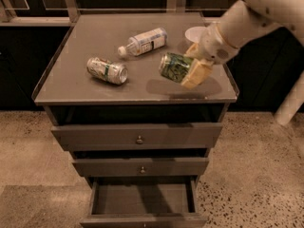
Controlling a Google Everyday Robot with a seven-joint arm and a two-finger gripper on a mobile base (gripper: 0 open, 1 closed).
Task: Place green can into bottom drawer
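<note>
Above the cabinet top, claw clamped on green can, mottled dark green, silver rim.

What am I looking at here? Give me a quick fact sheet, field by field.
Gripper: gripper over the right part of the cabinet top, shut on the can
Held item: green can, on its side in the air, with its shadow on the top below it
Bottom drawer: bottom drawer pulled open, nothing visible inside
Also on top: pale can and clear bottle, both lying down; white bowl behind the gripper
</note>
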